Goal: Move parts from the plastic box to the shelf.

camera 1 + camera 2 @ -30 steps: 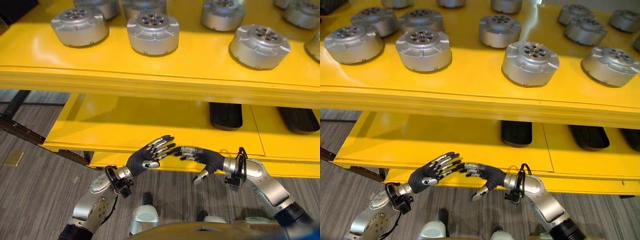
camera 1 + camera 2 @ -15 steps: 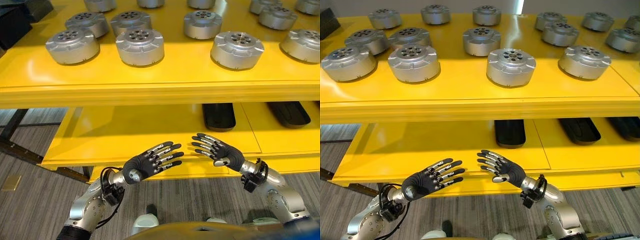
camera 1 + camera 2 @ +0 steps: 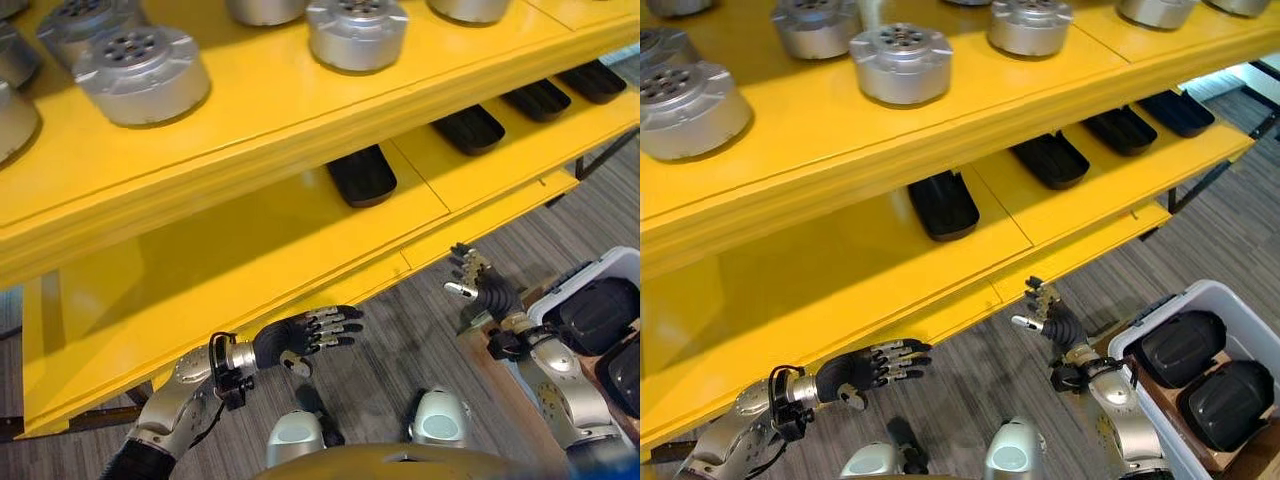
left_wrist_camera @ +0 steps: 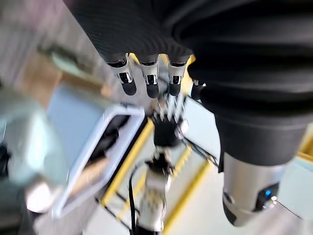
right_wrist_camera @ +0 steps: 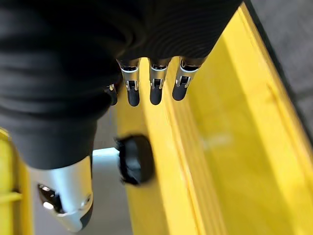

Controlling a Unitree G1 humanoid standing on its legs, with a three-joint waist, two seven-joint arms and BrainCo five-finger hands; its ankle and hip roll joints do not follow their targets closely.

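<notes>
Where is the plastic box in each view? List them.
Left eye view: plastic box at the right edge.
Right eye view: box in the lower right corner.
Left wrist view: box blurred, next to the right hand.
Right wrist view: faces the yellow shelf instead.
Landmark: the right hand, close beside the box.

You have a yellow shelf (image 3: 970, 120) with several levels: silver round parts (image 3: 902, 62) sit on the upper level, and black oval parts (image 3: 944, 203) lie in a row on the one below. The white plastic box (image 3: 1140, 340) stands on the grey floor (image 3: 970, 390) beside it.
</notes>
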